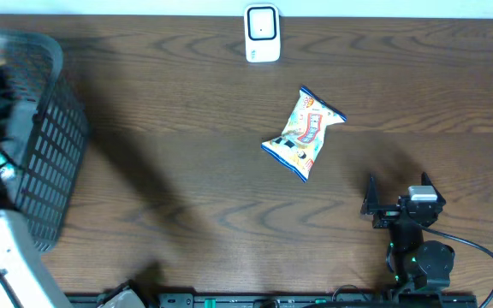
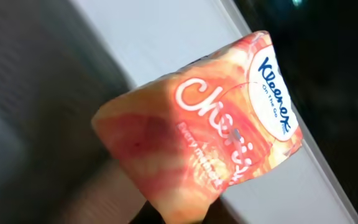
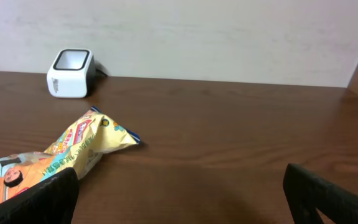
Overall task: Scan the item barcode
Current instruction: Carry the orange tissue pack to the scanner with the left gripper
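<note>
On our dark wood table point(image 1: 187, 180), beneath a pale wall point(image 3: 229, 37), the right gripper point(image 1: 398, 181) gapes wide, holding nothing; the left gripper clamps a tissue pack point(image 2: 210, 124).

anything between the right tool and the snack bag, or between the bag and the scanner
Nothing visible: only bare table lies between the right tool and snack bag, and between it and the scanner.

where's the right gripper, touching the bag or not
Apart. The overhead view shows a stretch of table between the open right gripper and the bag.
</note>
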`<state>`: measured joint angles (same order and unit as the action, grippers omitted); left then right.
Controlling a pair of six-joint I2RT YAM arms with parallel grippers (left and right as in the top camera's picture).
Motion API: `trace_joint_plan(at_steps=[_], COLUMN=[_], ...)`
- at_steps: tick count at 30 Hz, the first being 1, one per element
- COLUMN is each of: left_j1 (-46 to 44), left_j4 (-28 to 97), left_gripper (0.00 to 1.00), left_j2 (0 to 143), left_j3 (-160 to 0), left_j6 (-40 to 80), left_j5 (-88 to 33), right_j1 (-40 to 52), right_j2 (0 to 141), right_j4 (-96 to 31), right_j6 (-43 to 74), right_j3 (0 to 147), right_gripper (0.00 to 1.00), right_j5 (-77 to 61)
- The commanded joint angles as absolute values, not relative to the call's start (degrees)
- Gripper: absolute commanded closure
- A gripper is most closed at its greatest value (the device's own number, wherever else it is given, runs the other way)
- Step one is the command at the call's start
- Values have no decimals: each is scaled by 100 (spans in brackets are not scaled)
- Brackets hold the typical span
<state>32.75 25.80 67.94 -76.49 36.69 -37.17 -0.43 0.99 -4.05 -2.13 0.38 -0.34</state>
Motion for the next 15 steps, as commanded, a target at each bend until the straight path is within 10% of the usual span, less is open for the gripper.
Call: trace_joint_plan(at_steps=[1,15], left_j1=[2241,-1734], left_j4=[2724,2574], left_gripper=[93,92], left_j2=[6921,9354], left_j3=[-7741,-7708], left_j6=[3424,2871], left_j5=[-4115,-504], right_j1=[21,21], right_j2=[78,78], right_j4=[-432,-429], right_j6=[-263,-263], right_j3=[32,32], right_gripper=[1,1], right_j5=[-14,-16])
